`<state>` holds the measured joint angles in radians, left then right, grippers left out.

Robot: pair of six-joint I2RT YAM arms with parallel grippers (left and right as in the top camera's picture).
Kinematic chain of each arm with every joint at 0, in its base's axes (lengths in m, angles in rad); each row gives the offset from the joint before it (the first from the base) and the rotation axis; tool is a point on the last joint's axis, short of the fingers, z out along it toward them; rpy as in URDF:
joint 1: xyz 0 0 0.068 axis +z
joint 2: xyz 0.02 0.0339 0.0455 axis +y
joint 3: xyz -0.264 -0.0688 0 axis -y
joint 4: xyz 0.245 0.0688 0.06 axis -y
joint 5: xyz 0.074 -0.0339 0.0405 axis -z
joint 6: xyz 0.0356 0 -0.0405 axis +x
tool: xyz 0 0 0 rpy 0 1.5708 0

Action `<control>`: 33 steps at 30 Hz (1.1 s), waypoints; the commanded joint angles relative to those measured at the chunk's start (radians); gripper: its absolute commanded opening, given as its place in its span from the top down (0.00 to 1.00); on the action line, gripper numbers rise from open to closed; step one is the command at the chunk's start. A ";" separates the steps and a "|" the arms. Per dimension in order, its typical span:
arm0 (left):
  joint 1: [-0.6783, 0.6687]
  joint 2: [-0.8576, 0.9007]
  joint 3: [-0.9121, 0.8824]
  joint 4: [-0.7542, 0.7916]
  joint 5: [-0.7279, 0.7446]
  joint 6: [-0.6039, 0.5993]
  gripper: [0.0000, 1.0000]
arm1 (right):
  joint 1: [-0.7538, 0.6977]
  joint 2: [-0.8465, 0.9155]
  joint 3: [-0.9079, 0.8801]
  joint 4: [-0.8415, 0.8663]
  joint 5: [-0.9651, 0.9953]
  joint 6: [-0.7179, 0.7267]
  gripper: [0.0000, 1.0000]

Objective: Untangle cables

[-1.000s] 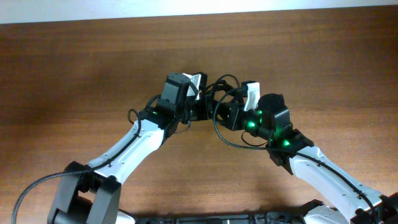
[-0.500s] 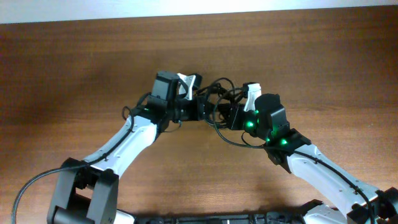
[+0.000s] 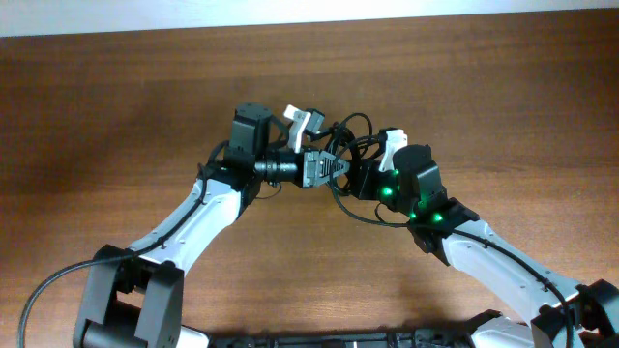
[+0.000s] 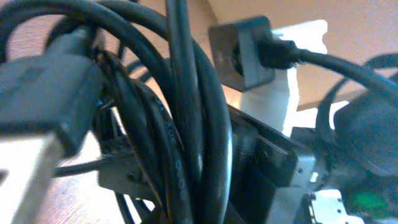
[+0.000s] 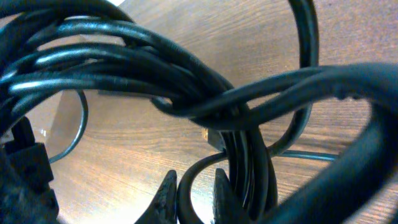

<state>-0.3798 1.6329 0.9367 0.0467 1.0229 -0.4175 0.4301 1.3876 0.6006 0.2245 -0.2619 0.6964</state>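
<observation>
I am clamping my left gripper [image 3: 329, 166] shut on the left side of the cables [image 3: 346, 135], with a plug [image 4: 37, 124] jutting out close to its camera. The cables are hanging as one knotted bundle over the middle of the tabletop [image 3: 116, 116], nearer its far edge, between my two tools. I am pinching my right gripper [image 3: 368, 168] closed on the bundle's right side, loops trailing beneath. I judge the untangling is barely beginning: no cord is lying free yet, and every strand needs separating.

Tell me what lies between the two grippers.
The tangled cables bridge the short gap between the left gripper and the right gripper, both shut on them; the overhead view shows it.
</observation>
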 commanded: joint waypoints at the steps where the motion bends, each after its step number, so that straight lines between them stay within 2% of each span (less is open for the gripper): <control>1: -0.043 -0.029 0.016 0.013 0.211 0.030 1.00 | -0.006 0.032 -0.005 0.007 0.022 -0.008 0.77; 3: -0.034 -0.029 0.016 0.013 0.193 0.030 1.00 | -0.007 0.031 -0.005 0.008 -0.022 -0.008 0.53; 4: -0.023 -0.029 0.016 0.013 0.186 0.029 1.00 | -0.014 0.024 -0.005 0.007 -0.057 -0.008 0.34; 5: -0.010 -0.029 0.016 0.013 0.180 0.029 1.00 | -0.029 0.010 -0.005 0.003 -0.099 -0.008 0.21; 7: 0.021 -0.029 0.016 0.011 0.158 0.025 1.00 | -0.076 -0.031 -0.005 -0.007 -0.187 -0.008 0.05; 8: 0.045 -0.029 0.016 0.010 0.133 0.018 1.00 | -0.117 -0.062 -0.005 -0.011 -0.254 -0.008 0.01; 11: 0.115 -0.029 0.016 -0.029 -0.006 -0.074 1.00 | -0.261 -0.167 -0.005 -0.011 -0.494 -0.008 0.01; 14: 0.143 -0.029 0.016 -0.040 -0.078 -0.151 1.00 | -0.355 -0.230 -0.006 -0.011 -0.626 -0.008 0.01; 17: 0.147 -0.029 0.016 -0.032 -0.125 -0.280 1.00 | -0.429 -0.258 -0.006 -0.030 -0.651 -0.008 0.01; 21: 0.147 -0.029 0.016 -0.006 -0.212 -0.535 1.00 | -0.465 -0.252 -0.006 -0.144 -0.636 -0.009 0.01; 22: 0.147 -0.029 0.016 0.018 -0.210 -0.563 1.00 | -0.463 -0.248 -0.006 -0.185 -0.636 -0.009 0.01; 24: 0.147 -0.029 0.016 0.072 -0.199 -0.532 1.00 | -0.463 -0.241 -0.006 -0.264 -0.636 -0.013 0.01; 25: 0.147 -0.029 0.016 0.096 -0.176 -0.482 1.00 | -0.463 -0.239 -0.006 -0.288 -0.636 -0.025 0.10; 26: 0.147 -0.029 0.016 0.114 -0.145 -0.424 1.00 | -0.463 -0.238 -0.006 -0.301 -0.636 -0.039 0.25; 27: 0.146 -0.029 0.016 0.137 -0.092 -0.364 1.00 | -0.463 -0.237 -0.006 -0.304 -0.636 -0.038 0.51; 28: 0.146 -0.029 0.016 0.150 -0.051 -0.313 1.00 | -0.463 -0.236 -0.006 -0.303 -0.637 -0.036 0.61; 30: 0.144 -0.029 0.016 0.154 0.033 -0.136 1.00 | -0.463 -0.236 -0.006 -0.303 -0.646 -0.026 0.64; 31: 0.139 -0.029 0.016 0.140 0.048 -0.086 1.00 | -0.463 -0.236 -0.006 -0.302 -0.657 -0.014 0.72; 32: 0.129 -0.029 0.016 0.132 0.047 -0.049 1.00 | -0.463 -0.236 -0.006 -0.298 -0.689 -0.003 0.86; 33: 0.118 -0.029 0.016 0.134 0.047 -0.027 1.00 | -0.462 -0.236 -0.006 -0.296 -0.711 -0.003 0.92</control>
<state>-0.2352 1.6268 0.9386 0.1822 0.9737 -0.6601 -0.0303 1.1492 0.5907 -0.0765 -0.8982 0.6838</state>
